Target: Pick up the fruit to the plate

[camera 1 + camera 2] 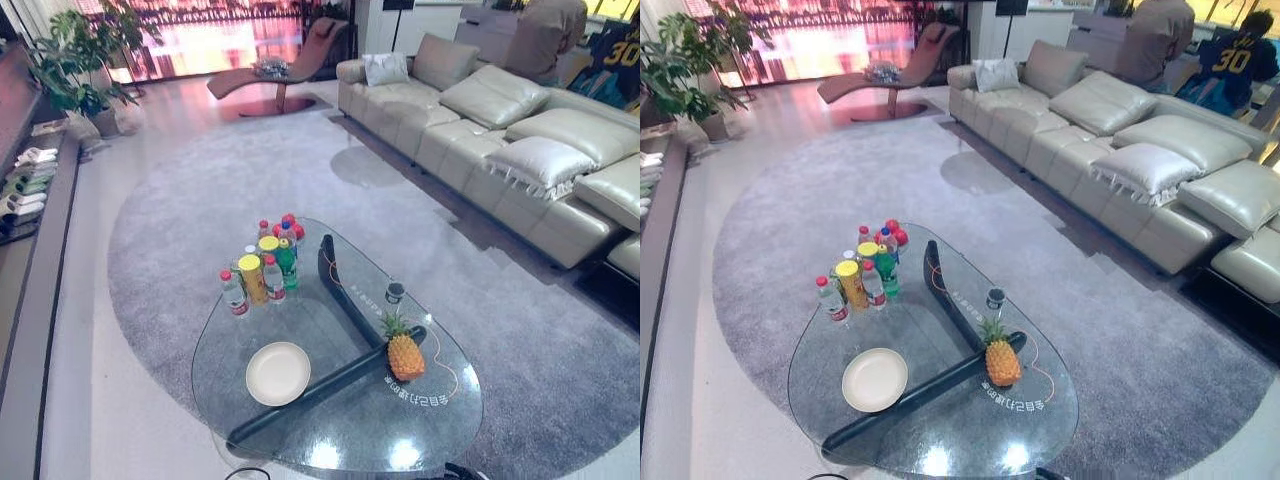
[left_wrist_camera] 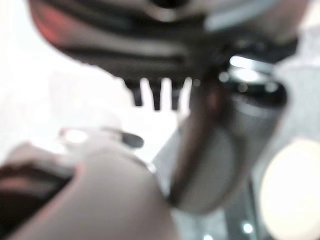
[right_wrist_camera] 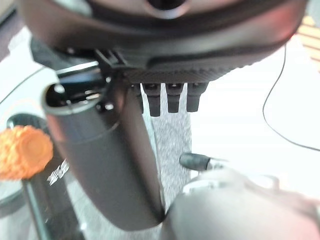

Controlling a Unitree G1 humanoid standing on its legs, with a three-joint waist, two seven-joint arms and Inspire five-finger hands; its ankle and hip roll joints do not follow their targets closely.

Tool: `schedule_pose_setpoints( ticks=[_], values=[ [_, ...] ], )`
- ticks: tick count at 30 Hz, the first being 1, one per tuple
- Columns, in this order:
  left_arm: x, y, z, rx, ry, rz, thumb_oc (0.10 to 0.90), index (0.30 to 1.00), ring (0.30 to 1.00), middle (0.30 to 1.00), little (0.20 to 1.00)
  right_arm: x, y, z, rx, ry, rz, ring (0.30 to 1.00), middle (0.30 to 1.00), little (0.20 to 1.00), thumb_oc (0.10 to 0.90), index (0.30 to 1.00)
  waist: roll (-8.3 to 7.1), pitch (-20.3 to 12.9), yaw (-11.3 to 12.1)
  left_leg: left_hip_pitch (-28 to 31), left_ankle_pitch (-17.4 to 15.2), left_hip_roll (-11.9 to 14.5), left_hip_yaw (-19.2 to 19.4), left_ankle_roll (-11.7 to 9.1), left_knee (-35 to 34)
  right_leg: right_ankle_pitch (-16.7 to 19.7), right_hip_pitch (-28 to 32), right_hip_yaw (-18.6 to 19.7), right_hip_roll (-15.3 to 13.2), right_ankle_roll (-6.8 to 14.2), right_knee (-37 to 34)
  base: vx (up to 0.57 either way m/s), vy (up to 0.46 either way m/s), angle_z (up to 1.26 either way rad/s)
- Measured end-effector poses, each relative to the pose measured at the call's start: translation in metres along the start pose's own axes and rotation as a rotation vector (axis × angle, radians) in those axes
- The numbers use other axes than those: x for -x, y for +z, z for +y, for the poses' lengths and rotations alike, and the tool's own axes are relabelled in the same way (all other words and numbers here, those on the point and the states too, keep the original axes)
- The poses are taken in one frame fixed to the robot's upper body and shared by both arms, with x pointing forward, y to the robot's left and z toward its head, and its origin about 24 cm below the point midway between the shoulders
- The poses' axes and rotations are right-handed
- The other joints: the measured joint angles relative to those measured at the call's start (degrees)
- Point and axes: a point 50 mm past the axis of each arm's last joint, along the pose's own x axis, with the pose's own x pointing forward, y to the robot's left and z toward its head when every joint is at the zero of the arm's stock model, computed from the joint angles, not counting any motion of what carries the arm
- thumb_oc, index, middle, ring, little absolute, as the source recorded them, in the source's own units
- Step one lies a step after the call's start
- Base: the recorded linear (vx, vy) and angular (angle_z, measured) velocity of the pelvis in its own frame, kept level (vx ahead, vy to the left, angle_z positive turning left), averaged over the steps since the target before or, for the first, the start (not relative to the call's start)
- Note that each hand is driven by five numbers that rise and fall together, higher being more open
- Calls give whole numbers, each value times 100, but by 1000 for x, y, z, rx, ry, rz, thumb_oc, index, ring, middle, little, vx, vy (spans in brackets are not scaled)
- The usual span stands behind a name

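From the head camera I look down on a glass-topped counter (image 1: 430, 420) standing on a round grey rug (image 1: 200, 190). The pineapple (image 1: 404, 352) lies on its side near the counter's right side, leafy crown pointing away from me, just over the end of the dark base beam (image 1: 330, 385) that shows through the glass. The plate (image 1: 278, 373), pale and with nothing on it, lies flat on the glass to the pineapple's left, well apart from it, with the beam running between them.

At the far left part of the counter there is a tight cluster of bottles (image 1: 272, 262) (red caps mostly, with a green bottle and a yellow canister (image 1: 252, 278) among them). A small dark-capped jar (image 1: 394, 292) stands alone beyond the pineapple, near it but not touching.

My left hand (image 2: 160, 55) shows in its own wrist camera: the fingers (image 2: 155, 95) hang down straight in a short row, spread slightly, with nothing between them; a pale round shape at the edge of that view may be the plate, though it is too blurred to be sure. My right hand (image 3: 165, 60) reads the same way in its wrist camera, fingers (image 3: 172, 97) straight and slack, holding nothing, thumb (image 3: 107, 160) jutting out in front. The pineapple's orange body (image 3: 24, 151) sits off beside that thumb, clear of the hand.

Past the rug there is a long pale sofa (image 1: 500, 130) with cushions, a lounge chair (image 1: 290, 65) and a potted plant (image 1: 75, 55).
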Motion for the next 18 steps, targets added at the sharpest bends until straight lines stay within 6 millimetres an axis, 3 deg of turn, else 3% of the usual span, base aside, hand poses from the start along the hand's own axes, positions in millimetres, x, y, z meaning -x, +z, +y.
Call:
schedule_pose_setpoints(
  ticks=[4,9,18],
  values=[
    [-1,25,-9,4,-22,-57,800,900,900,900,900,-3,29,-3,-46,-56,-78,900,900,900,800,900,-35,462,-3,-418,13,3,-2,0,210,92,-315,8,-6,-24,32,-165,-51,-1],
    [-1,56,-26,-6,-73,-146,800,900,900,900,900,-3,85,-13,-153,-135,-269,900,900,900,800,900,-100,992,17,-656,47,26,-40,-25,329,171,-483,0,47,-51,25,-78,-67,3],
    [3,78,-21,-2,-94,-230,800,900,900,900,900,30,191,-37,-342,-224,-684,900,900,900,800,900,-161,1616,52,-1154,34,51,-77,-44,610,246,-876,-37,55,-74,141,-68,-14,3]
  ],
)
